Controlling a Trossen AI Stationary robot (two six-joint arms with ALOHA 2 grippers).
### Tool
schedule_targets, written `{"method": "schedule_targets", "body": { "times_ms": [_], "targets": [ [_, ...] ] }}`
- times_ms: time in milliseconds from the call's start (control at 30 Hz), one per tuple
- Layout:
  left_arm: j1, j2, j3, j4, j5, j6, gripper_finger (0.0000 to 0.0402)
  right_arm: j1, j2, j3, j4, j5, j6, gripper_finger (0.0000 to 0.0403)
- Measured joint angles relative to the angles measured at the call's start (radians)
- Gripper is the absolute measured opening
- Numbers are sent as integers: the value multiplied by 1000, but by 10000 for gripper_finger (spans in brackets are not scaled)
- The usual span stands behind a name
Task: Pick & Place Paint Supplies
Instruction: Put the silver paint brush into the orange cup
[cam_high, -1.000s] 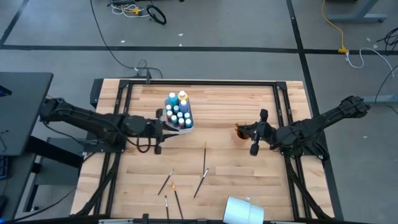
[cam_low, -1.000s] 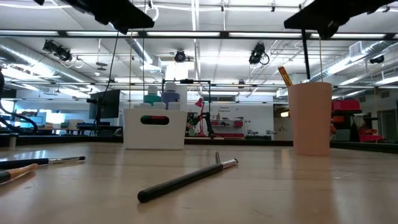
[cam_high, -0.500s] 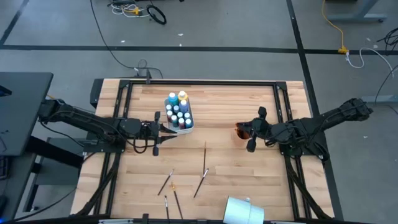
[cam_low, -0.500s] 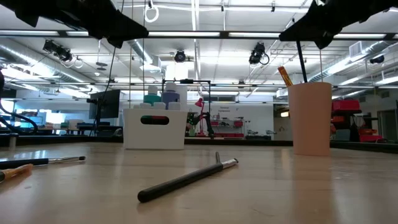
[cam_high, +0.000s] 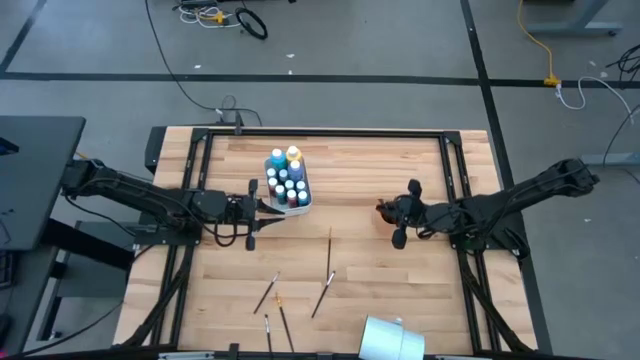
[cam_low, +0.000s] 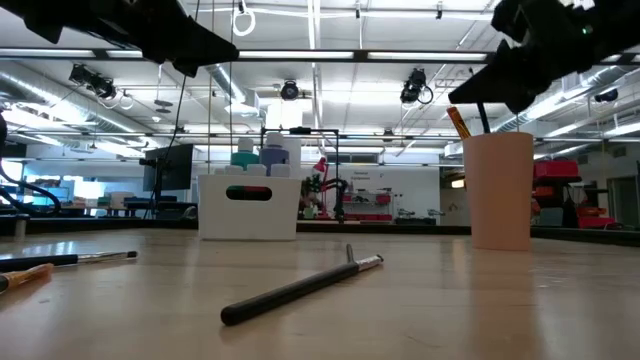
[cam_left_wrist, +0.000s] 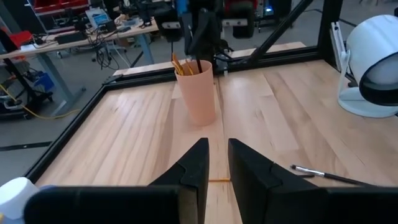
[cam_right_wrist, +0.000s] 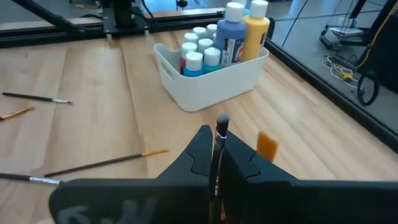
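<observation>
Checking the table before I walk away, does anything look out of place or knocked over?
Several brushes lie loose at odd angles on the table, apart from the cup. Nothing looks spilled: the bottles stand upright in the white bin.

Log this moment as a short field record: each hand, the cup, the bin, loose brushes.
right hand: shut on a dark brush, over the cup
left hand: empty, fingers slightly apart, beside the white bin, waiting
cup: peach, upright, brushes already standing in it
white bin: holds paint bottles, among them a tall blue and a tall yellow one
loose brushes: several lying on the wooden table near its front edge
</observation>
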Motion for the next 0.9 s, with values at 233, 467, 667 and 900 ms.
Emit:
{"method": "schedule_targets", "body": {
  "times_ms": [233,467,667,900],
  "targets": [
    [0,0,0,4,0,0,68,0,0,-96,85,-12,-11,9],
    [0,0,0,5,0,0,68,0,0,-149,149,15,-31,35],
    [0,0,0,5,0,25,68,0,0,-150,248,54,-133,69],
    [0,0,0,4,0,27,68,0,0,-150,522,53,-325,86]
  ]
}}
